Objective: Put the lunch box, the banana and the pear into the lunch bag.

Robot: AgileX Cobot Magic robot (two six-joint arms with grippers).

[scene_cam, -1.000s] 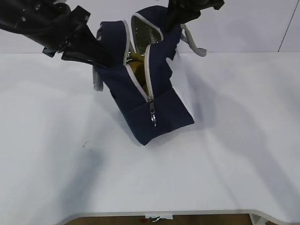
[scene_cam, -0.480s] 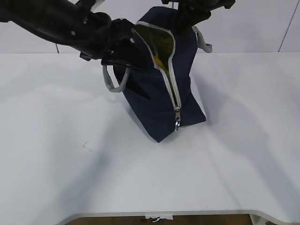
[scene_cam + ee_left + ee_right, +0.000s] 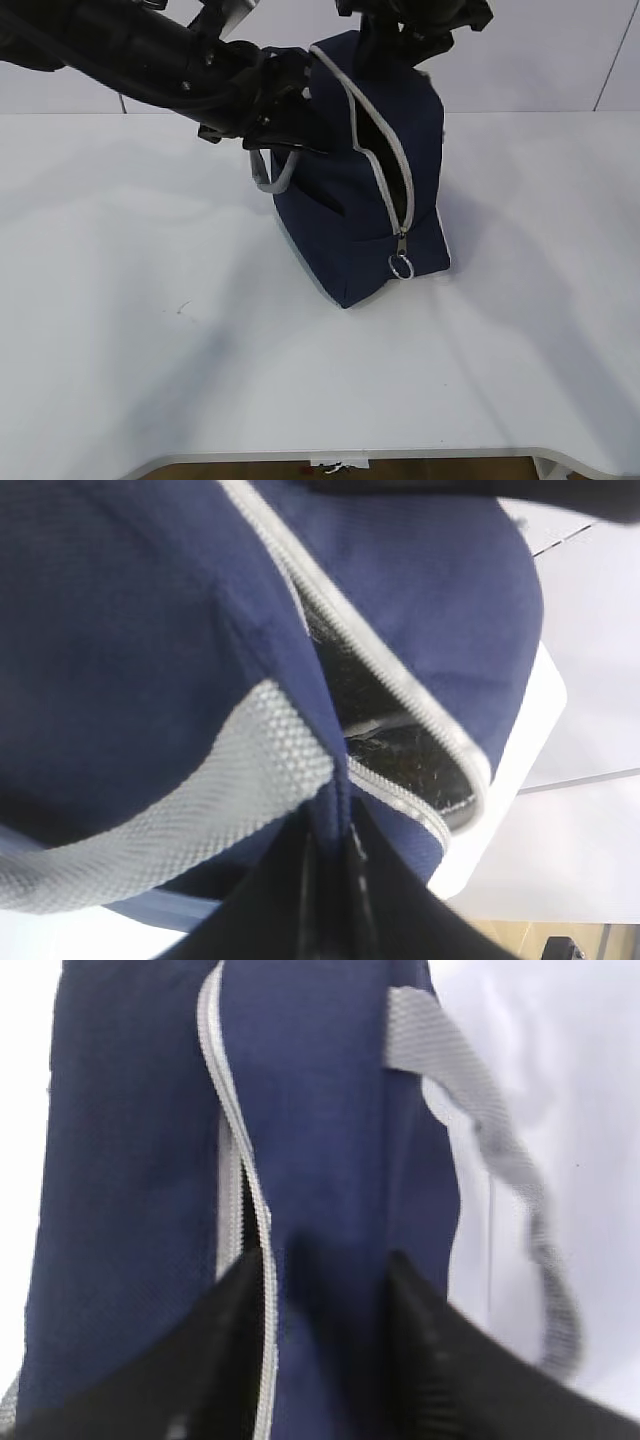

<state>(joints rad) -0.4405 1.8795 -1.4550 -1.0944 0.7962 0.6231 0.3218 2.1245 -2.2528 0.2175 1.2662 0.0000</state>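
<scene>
The navy lunch bag [image 3: 350, 210] stands upright mid-table, its grey zipper open in a narrow slit, with the ring pull [image 3: 401, 266] hanging at its low end. My left gripper [image 3: 300, 115] is shut on a fold of the bag's navy rim [image 3: 330, 825] beside a grey handle [image 3: 200, 790]. Dark lining [image 3: 410, 750] shows in the slit. My right gripper [image 3: 400, 45] is at the bag's top. Its jaws stand apart over the navy panel [image 3: 330, 1110], beside the zipper. The lunch box, banana and pear are out of view.
The white table [image 3: 150, 330] spreads all around the bag, with its front edge near the bottom of the exterior view. A grey handle loop [image 3: 272, 172] hangs on the bag's left side, and another handle [image 3: 470, 1120] hangs on its right side.
The bag has swung from lying tilted with its mouth spread wide to standing upright. The opening has narrowed to a slit, and the yellow seen inside no longer shows. My left arm moved right with it.
</scene>
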